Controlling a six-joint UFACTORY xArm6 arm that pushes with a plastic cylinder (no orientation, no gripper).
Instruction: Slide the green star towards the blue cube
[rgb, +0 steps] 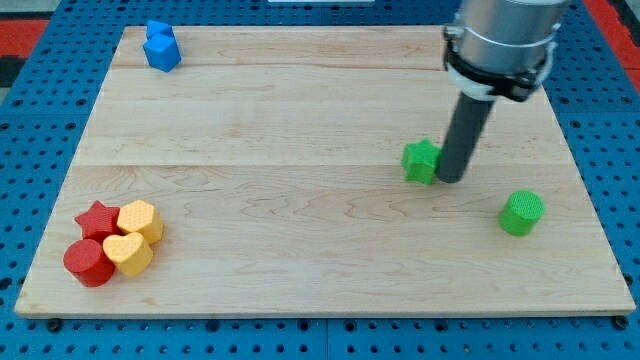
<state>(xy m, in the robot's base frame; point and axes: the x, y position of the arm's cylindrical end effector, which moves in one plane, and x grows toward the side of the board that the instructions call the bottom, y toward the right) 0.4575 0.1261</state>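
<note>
Because the arm carries no gripper, only a straight dark rod, there is nothing to open or close, and my tip rests on the pale wooden table top touching, or just beside, the view's right side of the small green star-shaped block. The blue cube-like block sits well apart in the corner at the view's top left, so the star lies between my tip and that target. In my judgement, a push towards the view's left, angled upward, is required.
</note>
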